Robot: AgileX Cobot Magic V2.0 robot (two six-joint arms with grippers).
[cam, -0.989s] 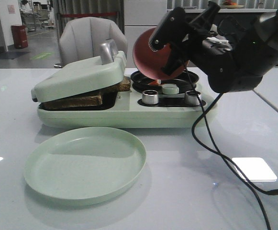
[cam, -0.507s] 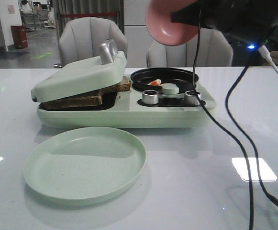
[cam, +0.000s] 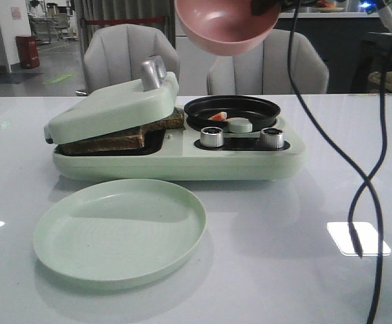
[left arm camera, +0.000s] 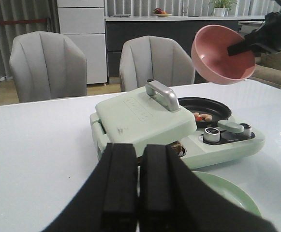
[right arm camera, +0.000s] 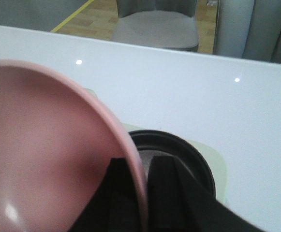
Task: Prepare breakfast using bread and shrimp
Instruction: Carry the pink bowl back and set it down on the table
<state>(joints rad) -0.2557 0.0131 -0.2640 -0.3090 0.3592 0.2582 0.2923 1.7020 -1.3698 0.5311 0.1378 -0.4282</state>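
a pale green breakfast maker (cam: 175,158) sits on a white table (cam: 283,270). two bread (cam: 125,137) slices lie under its tilted lid (cam: 111,108); raised lettering on the lid is too small to read. the shrimp (cam: 217,117) rests in the black pan (cam: 233,108) on the right. the right gripper (right arm camera: 142,181) pinches the rim of a pink bowl (cam: 226,25) high above the pan. the left gripper (left arm camera: 138,188) hangs with its fingers pressed together, holding nothing. a green plate (cam: 120,229) lies nearer.

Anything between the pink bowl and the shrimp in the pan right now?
No. In the front view the pink bowl, clamped in the right gripper, hangs above the black pan; only open air separates it from the shrimp.
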